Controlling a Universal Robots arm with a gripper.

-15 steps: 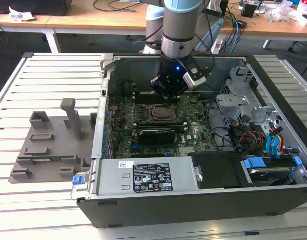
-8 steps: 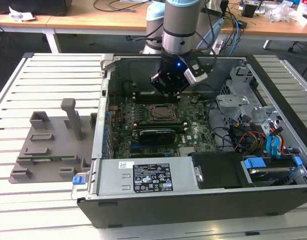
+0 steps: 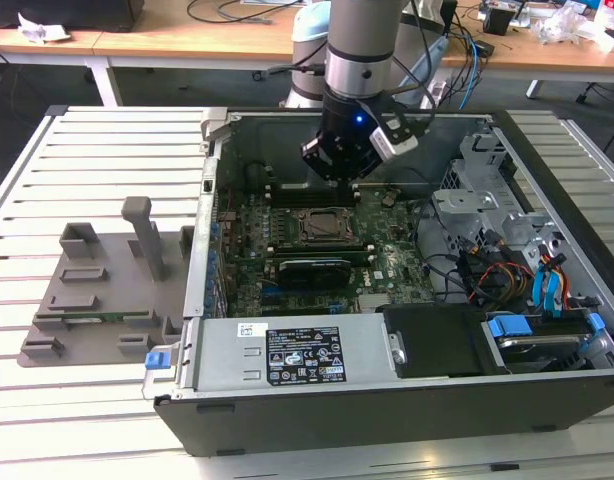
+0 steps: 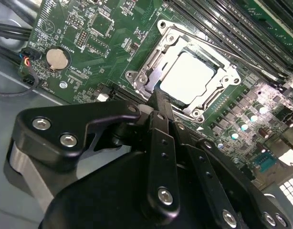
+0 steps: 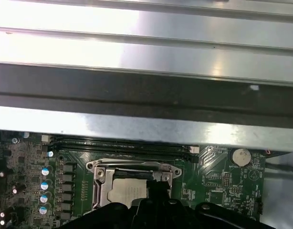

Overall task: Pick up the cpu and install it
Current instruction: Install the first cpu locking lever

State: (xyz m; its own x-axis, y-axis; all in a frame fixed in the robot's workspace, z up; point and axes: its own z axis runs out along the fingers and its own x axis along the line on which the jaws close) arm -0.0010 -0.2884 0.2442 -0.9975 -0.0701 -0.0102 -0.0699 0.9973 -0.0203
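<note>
The black gripper (image 4: 158, 102), its slim fingers pressed together and holding nothing, hovers just above the flat, pale silver cpu (image 4: 188, 78) seated inside the socket's metal frame (image 4: 151, 71).

i'm seeing cpu (image 4: 188, 76) sitting in socket frame (image 4: 151, 71) on motherboard (image 4: 89, 52); gripper (image 4: 160, 102) hovering just beside, fingers closed together.

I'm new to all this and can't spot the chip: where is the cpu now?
The cpu sits in the metal-framed socket on the green motherboard inside the computer case, just past the gripper in both wrist views.
</note>
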